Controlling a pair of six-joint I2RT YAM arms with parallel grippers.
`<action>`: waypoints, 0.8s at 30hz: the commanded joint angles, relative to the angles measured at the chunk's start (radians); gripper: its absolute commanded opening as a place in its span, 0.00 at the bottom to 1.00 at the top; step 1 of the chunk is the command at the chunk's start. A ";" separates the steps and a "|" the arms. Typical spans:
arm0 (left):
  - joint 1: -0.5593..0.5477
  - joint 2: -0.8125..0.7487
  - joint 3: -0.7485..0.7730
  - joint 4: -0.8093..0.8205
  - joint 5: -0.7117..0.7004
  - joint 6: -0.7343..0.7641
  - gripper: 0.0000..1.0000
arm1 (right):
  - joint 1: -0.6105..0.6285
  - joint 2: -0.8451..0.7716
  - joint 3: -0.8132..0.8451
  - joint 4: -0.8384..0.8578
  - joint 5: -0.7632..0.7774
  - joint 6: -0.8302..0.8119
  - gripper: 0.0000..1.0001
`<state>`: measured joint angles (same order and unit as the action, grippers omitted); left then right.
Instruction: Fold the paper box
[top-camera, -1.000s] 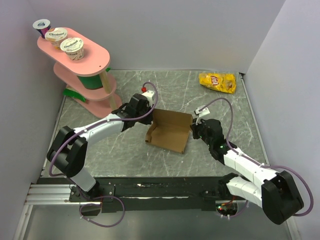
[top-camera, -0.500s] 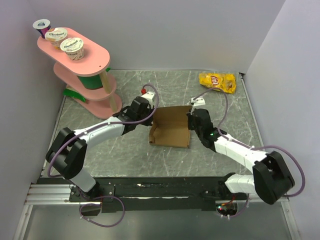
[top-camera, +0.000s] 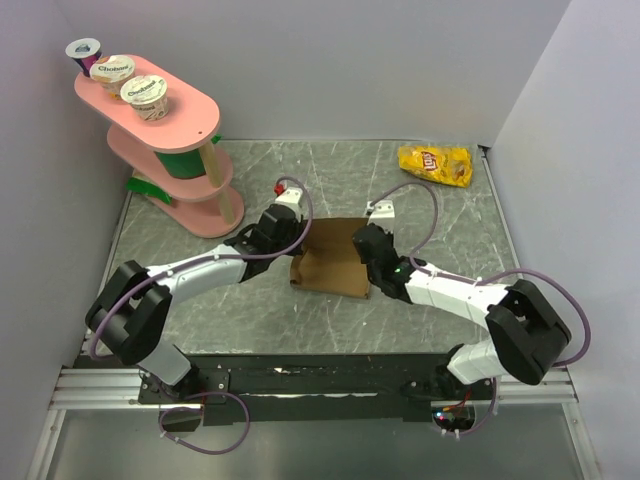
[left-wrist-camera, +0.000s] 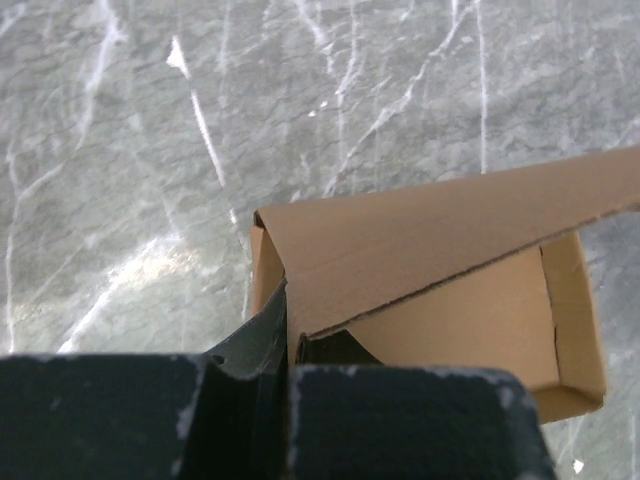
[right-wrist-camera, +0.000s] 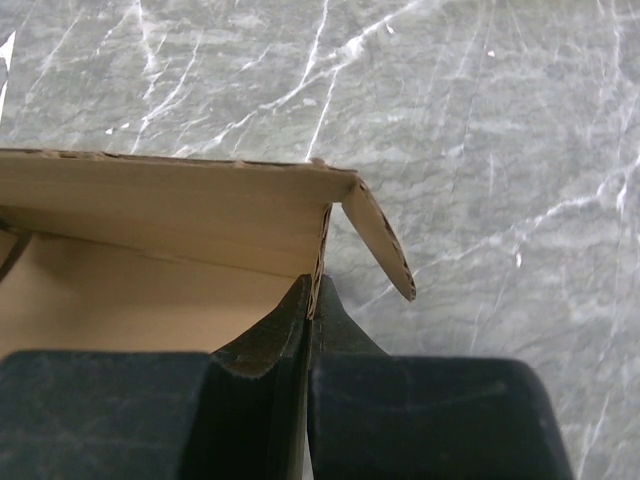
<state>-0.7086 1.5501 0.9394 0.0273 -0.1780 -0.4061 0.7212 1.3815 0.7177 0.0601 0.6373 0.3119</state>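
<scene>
1. The plain brown corrugated cardboard paper box (top-camera: 330, 268) is sitting partly folded near the middle of the grey marbled table (top-camera: 250, 300), between the two arms.
2. The left gripper (top-camera: 296, 243) is pinching the box's left side; in the left wrist view its black fingers (left-wrist-camera: 262, 335) are closing tight on a tilted cardboard panel (left-wrist-camera: 430, 245) at the corner.
3. The right gripper (top-camera: 366, 252) is clamping the box's right wall; in the right wrist view its fingertips (right-wrist-camera: 296, 305) are squeezing the wall's cut edge, with a small flap (right-wrist-camera: 380, 240) angling away just beside them.
4. Compared with a second ago, the right gripper is now sitting further left and slightly farther from the bases, carrying the right wall inward, so the box is looking narrower from above.
5. The right arm is still bending upward at the elbow.
6. The left gripper is holding nearly the same spot as before.
7. The yellow chip bag (top-camera: 435, 164) at the far right and the pink tiered stand (top-camera: 170, 150) with its yogurt cups (top-camera: 145, 92) are staying where they were.
</scene>
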 joint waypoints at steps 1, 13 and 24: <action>-0.042 -0.033 -0.071 0.092 0.037 -0.057 0.01 | 0.106 0.025 0.002 0.037 -0.002 0.127 0.00; -0.057 -0.044 -0.157 0.178 0.025 -0.097 0.01 | 0.190 0.188 0.176 -0.283 0.219 0.429 0.00; -0.061 -0.050 -0.194 0.197 0.011 -0.109 0.01 | 0.227 0.241 0.149 -0.275 0.242 0.526 0.00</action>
<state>-0.7303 1.5017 0.7723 0.2440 -0.2760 -0.4625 0.8871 1.5936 0.9081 -0.2310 0.9924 0.7540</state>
